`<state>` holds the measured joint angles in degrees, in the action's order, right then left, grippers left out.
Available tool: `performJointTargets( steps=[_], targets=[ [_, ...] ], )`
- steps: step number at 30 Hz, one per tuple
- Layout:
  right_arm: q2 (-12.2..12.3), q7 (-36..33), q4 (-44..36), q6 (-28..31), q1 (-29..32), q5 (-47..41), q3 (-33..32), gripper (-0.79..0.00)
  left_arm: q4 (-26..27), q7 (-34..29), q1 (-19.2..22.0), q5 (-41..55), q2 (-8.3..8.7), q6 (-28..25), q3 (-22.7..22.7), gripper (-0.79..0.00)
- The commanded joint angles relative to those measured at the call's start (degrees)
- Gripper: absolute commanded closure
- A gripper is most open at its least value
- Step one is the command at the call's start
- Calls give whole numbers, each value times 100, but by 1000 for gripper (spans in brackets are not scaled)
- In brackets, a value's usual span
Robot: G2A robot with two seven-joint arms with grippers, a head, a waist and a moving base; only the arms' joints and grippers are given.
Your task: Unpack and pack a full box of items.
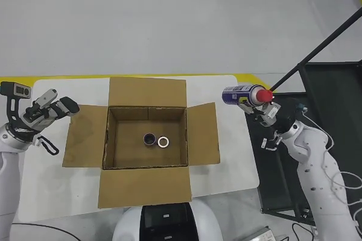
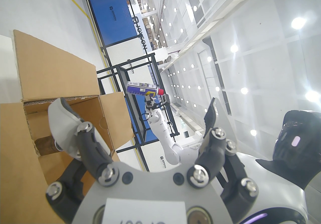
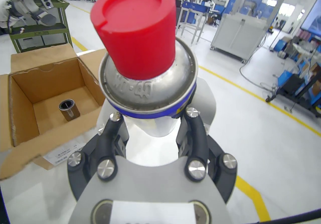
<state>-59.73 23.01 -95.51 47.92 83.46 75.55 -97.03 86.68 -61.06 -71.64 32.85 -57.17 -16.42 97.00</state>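
An open cardboard box (image 1: pixel 204 135) stands mid-table, flaps spread. On its floor sit a dark cylinder (image 1: pixel 149 140) and a white ring (image 1: pixel 163 142). The cylinder (image 3: pixel 69 110) stands upright inside the box (image 3: pixel 22 119) in the right wrist view. My right gripper (image 1: pixel 260 109) is shut on a blue spray can (image 1: pixel 241 93) with a red cap (image 3: pixel 134 31), held sideways in the air right of the box, over the table's right edge. That can (image 2: pixel 141 88) shows far off from the left wrist. My left gripper (image 1: pixel 59 106) hovers open and empty left of the box (image 2: pixel 47 77); its fingers (image 2: pixel 64 122) are spread wide.
The white table (image 1: pixel 232 172) carries the box. A dark metal cart (image 1: pixel 335 102) stands close on the right, beside the right arm. A green cart (image 3: pixel 40 31) is in the room behind.
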Motion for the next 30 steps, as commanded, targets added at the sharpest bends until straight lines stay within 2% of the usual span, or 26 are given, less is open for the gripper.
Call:
performJointTargets(
  steps=[1, 5, 8, 11, 18, 30],
  targets=[
    [-2, -229, -589, 54, 152, -184, 40, 0, 0, 0, 0, 0, 0, 0, 0, -785],
    [4, -892, -1022, 656, 112, -1005, 429, 0, 0, 0, 0, 0, 0, 0, 0, -785],
    [10, -1680, -1034, 906, -102, -1798, 880, 0, 0, 0, 0, 0, 0, 0, 0, -785],
    [11, -2419, -991, 819, -367, -2762, 1330, 0, 0, 0, 0, 0, 0, 0, 0, -785],
    [54, -4363, -855, 282, -1002, -4400, 2107, 0, 0, 0, 0, 0, 0, 0, 0, -785],
    [62, -4491, -833, 251, -1068, -4521, 2119, 0, 0, 0, 0, 0, 0, 0, 0, -785]
  ],
)
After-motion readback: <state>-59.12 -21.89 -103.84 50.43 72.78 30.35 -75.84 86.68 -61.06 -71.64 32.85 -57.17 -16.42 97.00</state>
